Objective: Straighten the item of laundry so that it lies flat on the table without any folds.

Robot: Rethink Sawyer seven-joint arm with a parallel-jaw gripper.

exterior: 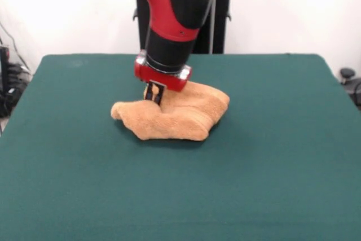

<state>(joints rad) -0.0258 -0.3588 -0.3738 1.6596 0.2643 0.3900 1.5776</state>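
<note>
Spreading wide across nearly the whole picture: dark green table [271, 173], bare felt on every side, meeting a plain white wall at the back. Standing against that wall behind the table: black upright post, partly hidden. Showing at both side edges of the picture: bits of dark gear and cables, too unclear to name.

Lying a little back and left of the table's middle: orange-tan towel [186, 118], bunched in a thick lump rather than spread flat. Bulging highest on the right side, rounded and fluffy; tapering on the left into a low lobe resting on the felt. Folding over itself in several layers along the near edge, with a shadow underneath. Sitting well apart from every table edge.

Coming down from the top of the picture: red and black arm [169, 4], ending in a red collar just above the towel. Pointing straight down below that collar: claw [153, 95], dark and narrow, reaching the towel's upper left part, near the dip between the high bulge and the low lobe. Touching or pressing into the cloth there, tips partly sunk among the folds. Looking drawn close together, yet not possible to tell whether pinching cloth or simply closed.
</note>
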